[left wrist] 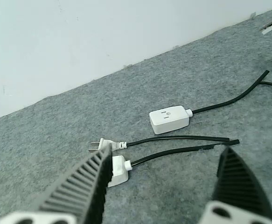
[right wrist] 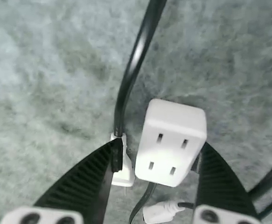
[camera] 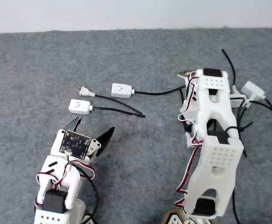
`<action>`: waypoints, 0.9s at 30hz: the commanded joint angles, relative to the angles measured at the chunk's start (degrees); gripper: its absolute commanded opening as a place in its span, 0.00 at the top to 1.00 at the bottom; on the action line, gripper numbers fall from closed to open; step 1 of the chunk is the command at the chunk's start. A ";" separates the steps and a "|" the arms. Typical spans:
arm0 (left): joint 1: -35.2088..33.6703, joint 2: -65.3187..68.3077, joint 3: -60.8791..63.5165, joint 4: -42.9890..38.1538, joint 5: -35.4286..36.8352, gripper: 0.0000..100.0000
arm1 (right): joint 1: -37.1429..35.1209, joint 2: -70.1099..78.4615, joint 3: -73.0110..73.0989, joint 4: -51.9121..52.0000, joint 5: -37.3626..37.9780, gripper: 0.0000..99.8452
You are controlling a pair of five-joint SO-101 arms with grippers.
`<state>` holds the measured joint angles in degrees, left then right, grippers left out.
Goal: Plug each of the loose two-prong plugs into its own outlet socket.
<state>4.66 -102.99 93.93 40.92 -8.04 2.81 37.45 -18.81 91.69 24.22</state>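
Note:
A loose two-prong plug point(camera: 83, 91) lies on the grey carpet beside two white outlet sockets, one far point(camera: 122, 89) and one near point(camera: 80, 107), each on a black cord. My left gripper point(camera: 93, 129) hovers open just short of them. In its wrist view the plug point(left wrist: 105, 145) and near socket point(left wrist: 118, 169) sit by one finger point(left wrist: 82, 186). The far socket point(left wrist: 169, 119) is beyond. My right gripper point(right wrist: 160, 145) is open, pointing down, its fingers straddling a white socket block point(right wrist: 173, 140) and a white plug point(right wrist: 122, 173) on a black cord point(right wrist: 136, 60).
The right arm point(camera: 212, 107) stretches over the right side and covers what is under it. White adapters point(camera: 252, 88) and black cables lie beside it. Another small white plug point(right wrist: 161, 212) lies by the block. A white wall point(left wrist: 80, 42) bounds the carpet at the back.

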 commanded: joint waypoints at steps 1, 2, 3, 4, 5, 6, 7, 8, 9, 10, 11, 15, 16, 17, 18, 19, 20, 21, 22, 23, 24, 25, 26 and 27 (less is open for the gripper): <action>0.35 0.00 -0.84 -1.67 -0.88 0.65 | 0.48 -1.36 1.49 -2.68 0.88 0.81; 0.35 0.00 -0.84 -1.67 -0.88 0.65 | 0.40 -1.36 2.20 -3.74 0.88 0.86; 0.35 0.00 -0.84 -1.67 -0.88 0.65 | 0.31 -1.36 2.64 -4.62 0.88 0.92; 0.35 0.00 -0.84 -1.67 -0.88 0.65 | 0.22 -1.36 2.90 -5.32 0.70 0.98; 0.35 0.00 -0.84 -1.67 -0.88 0.65 | 0.22 -1.36 3.08 -5.85 0.62 1.00; 0.35 0.00 -0.84 -1.67 -0.88 0.65 | 0.13 -1.36 3.08 -6.02 0.62 0.97; 0.35 0.00 -0.84 -1.67 -0.88 0.65 | 0.13 -1.36 3.08 -6.11 0.79 0.98; 0.35 0.00 -0.84 -1.67 -0.88 0.65 | 0.04 -1.45 2.99 -6.11 0.79 1.00; 0.35 0.00 -0.84 -1.67 -0.88 0.65 | 0.04 -1.71 2.99 -6.11 0.79 0.99; 0.35 0.00 -0.84 -1.67 -0.88 0.65 | 0.04 -1.98 2.81 -6.02 0.79 0.99; 0.35 0.00 -0.84 -1.67 -0.88 0.65 | 0.04 -2.24 2.55 -5.85 0.79 0.99; 0.35 0.00 -0.84 -1.67 -0.88 0.65 | -0.04 -5.85 1.49 -5.49 0.88 0.99; 0.35 0.00 -0.84 -1.67 -0.88 0.65 | -0.22 -7.25 1.49 -5.49 0.88 0.99; 0.35 0.00 -0.84 -1.67 -0.88 0.65 | -0.92 -8.66 1.67 -5.23 0.88 0.99; 0.35 0.00 -0.84 -1.67 -0.88 0.65 | -1.54 -9.89 1.67 -4.44 0.88 0.99; 0.35 0.00 -0.84 -1.67 -0.88 0.65 | -2.24 -11.12 1.67 -3.38 0.88 0.99; 0.35 0.00 -0.84 -1.67 -0.88 0.65 | -3.30 -12.35 1.67 -2.51 0.79 0.99; 0.35 0.00 -0.84 -1.67 -0.88 0.65 | -4.44 -13.41 1.67 -1.71 0.62 0.99; 0.35 0.00 -0.75 -1.67 -0.88 0.65 | -5.58 -14.55 1.67 -0.84 0.44 0.99; 0.35 0.00 -0.75 -1.67 -0.88 0.65 | -6.99 -15.52 1.67 -0.04 0.35 0.99; 0.35 0.00 -0.75 -1.67 -0.88 0.65 | -8.48 -16.31 1.76 0.66 0.18 0.99; 0.35 0.00 -0.75 -1.67 -0.88 0.65 | -9.80 -16.92 1.76 1.45 -0.62 0.99; 0.35 0.00 -0.75 -1.67 -0.88 0.65 | -11.21 -17.27 1.85 1.98 -1.67 0.99; 0.35 0.00 -0.75 -1.67 -0.88 0.65 | -12.62 -17.36 1.85 2.42 -2.73 0.99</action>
<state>4.66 -102.99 93.93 40.92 -8.04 -5.89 24.62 -15.82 92.13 23.78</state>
